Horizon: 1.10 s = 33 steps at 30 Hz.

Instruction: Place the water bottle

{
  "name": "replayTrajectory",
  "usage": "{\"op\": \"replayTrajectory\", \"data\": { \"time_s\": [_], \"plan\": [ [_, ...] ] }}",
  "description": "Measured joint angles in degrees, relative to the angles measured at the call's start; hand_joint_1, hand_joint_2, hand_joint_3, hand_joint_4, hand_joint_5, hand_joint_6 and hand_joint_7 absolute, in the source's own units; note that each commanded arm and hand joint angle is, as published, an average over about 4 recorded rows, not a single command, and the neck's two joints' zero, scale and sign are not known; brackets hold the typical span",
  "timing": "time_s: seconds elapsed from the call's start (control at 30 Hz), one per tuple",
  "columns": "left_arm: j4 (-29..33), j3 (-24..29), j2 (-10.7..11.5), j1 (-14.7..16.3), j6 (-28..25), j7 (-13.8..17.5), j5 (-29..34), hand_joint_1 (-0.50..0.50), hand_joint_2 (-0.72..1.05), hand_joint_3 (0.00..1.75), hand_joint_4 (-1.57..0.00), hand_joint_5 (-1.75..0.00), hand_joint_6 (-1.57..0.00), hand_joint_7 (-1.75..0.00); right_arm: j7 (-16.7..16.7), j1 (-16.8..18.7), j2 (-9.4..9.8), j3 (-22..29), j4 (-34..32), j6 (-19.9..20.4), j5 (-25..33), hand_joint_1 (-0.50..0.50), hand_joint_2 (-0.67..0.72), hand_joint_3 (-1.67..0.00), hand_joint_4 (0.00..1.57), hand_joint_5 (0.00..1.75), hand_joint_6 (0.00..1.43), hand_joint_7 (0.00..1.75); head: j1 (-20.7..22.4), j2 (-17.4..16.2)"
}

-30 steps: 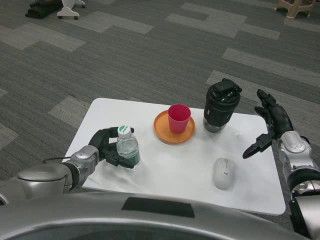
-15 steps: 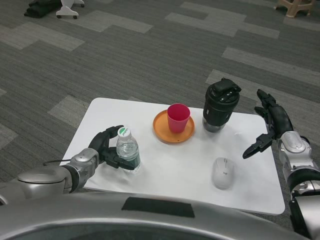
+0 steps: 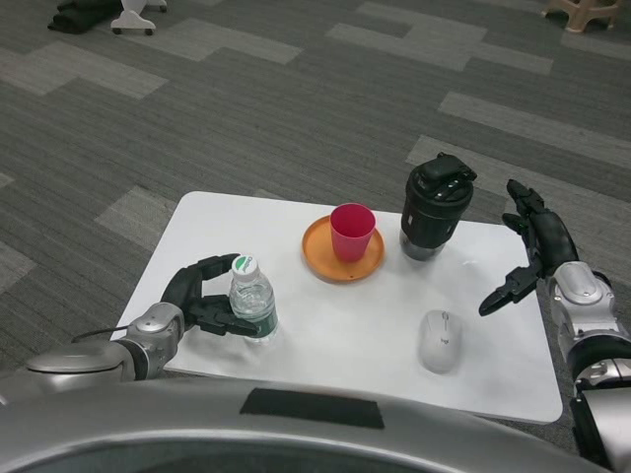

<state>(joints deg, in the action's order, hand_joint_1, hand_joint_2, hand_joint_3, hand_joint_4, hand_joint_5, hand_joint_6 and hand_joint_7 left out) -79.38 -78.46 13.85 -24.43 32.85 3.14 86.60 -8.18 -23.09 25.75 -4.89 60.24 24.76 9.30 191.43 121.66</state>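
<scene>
Grey patterned carpet surrounds the white table (image 3: 325, 345) where a humanoid robot works at setting down a small water bottle (image 3: 252, 301). That bottle, clear with a white and green cap, stands upright near the table's left front corner, well to the left and front of the orange plate (image 3: 317, 258) at the table's centre. It appears to rest on the surface. The left hand (image 3: 197, 304) lies just to the bottle's left, fingers curved around its near side and spread a little; whether they touch the plastic or have let go cannot be told from this angle. The right hand (image 3: 527, 251) hovers far to the plate's right, at the table's right edge, fingers apart and holding nothing.

The risk now lies in the withdrawal. Should a curled finger drag against the light bottle as the hand pulls away, it could tip or roll toward the nearby front edge.

As for containers, a red cup (image 3: 352, 232) stands upright on the plate, its inside not visible. A black lidded tumbler (image 3: 435, 207) stands just right of the plate, closed. The bottle's fill level is hard to judge. A white computer mouse (image 3: 440, 341) lies to the front right of the plate.
</scene>
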Motion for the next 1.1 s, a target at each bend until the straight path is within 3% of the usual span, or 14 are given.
{"op": "replayTrajectory", "data": {
  "time_s": [0.23,0.4,0.53,0.77,0.97,1.1],
  "plan": [
    [-1.62,1.82,0.28,0.22,0.66,-0.23,-0.01,0.50,-0.02,0.09,0.00,0.00,-0.98,0.00,0.00,0.07,0.00,0.00,0.00,0.00,0.00,-0.21,0.53,-0.16,0.09,0.61,0.00,0.00,0.01,0.01],
    [-2.90,3.77,0.33,0.26,0.67,-0.41,-0.03,0.50,-0.02,0.09,0.00,0.00,-0.94,0.00,0.00,0.11,0.00,0.00,0.00,0.00,0.00,-0.21,0.53,-0.16,0.09,0.58,0.00,0.00,-0.02,-0.04],
    [-3.35,5.83,0.72,0.33,1.10,-0.44,-0.03,0.50,-0.02,0.09,0.00,0.00,-0.81,0.00,0.00,0.16,0.00,0.00,0.00,0.00,0.00,-0.21,0.53,-0.16,0.09,0.63,0.00,0.00,0.08,-0.02],
    [-2.53,7.98,2.37,2.06,2.98,0.24,-0.02,0.50,-0.02,0.09,0.00,0.00,-1.07,0.00,0.00,0.30,0.00,0.02,0.00,0.00,0.00,-0.21,0.53,-0.16,0.09,0.68,0.00,0.00,0.29,0.26],
    [-0.76,12.07,3.12,4.82,4.98,2.69,-0.09,0.50,-0.02,0.09,0.00,0.00,-0.90,0.00,0.00,0.50,-0.01,0.08,-0.02,0.00,0.00,-0.21,0.53,-0.16,0.09,0.68,0.00,0.00,0.39,0.44],
    [0.36,16.84,4.17,6.48,7.28,3.84,-0.16,0.50,-0.10,0.09,0.00,0.00,-0.66,0.00,0.00,0.56,-0.01,0.13,-0.03,-0.01,0.00,-0.21,0.53,-0.16,0.09,0.68,0.00,0.00,0.19,0.86]
  ]
}}
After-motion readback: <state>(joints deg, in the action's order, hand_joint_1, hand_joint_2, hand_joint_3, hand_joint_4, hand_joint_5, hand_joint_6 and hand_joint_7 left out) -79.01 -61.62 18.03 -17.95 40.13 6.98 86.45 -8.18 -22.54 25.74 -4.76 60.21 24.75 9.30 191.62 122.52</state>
